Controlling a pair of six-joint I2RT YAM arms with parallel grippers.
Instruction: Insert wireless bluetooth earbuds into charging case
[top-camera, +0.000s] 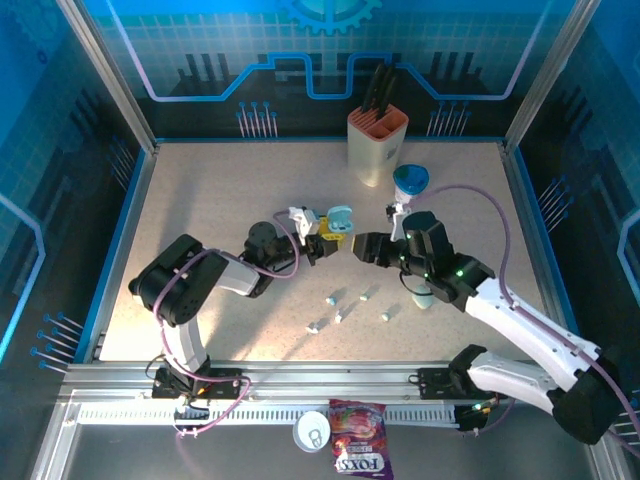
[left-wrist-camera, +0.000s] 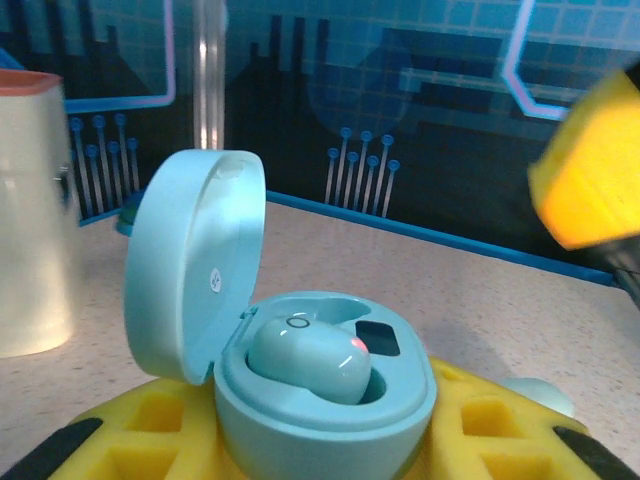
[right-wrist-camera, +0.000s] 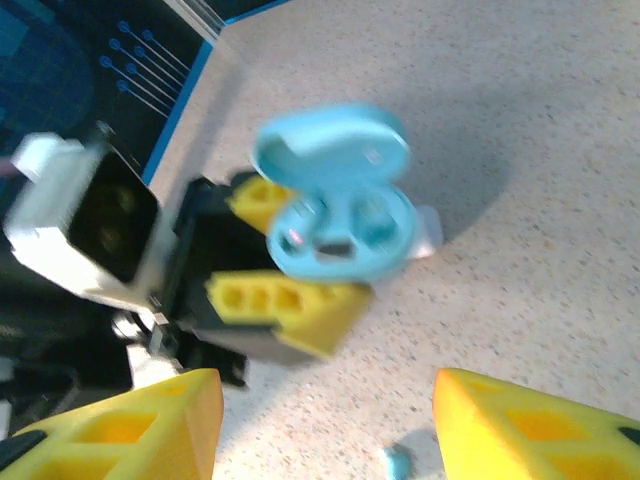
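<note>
Inside open case (left-wrist-camera: 322, 432), pale blue earbud (left-wrist-camera: 305, 358) lying level, crosswise

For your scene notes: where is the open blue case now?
Top view: the case sits mid-table between the left fingers, right fingers beside it, knife block behind.

Speckled table (top-camera: 200, 220), blue circuit-patterned walls (top-camera: 200, 60)

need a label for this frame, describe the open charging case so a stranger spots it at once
From the knife block at the far edge of the table, come nearer to mid-table, where the left gripper clamps a pale blue pebble-shaped case between yellow fingers. Its lid stands open with one earbud seated inside, unlike the tiny loose earbuds lying nearer still.
</note>
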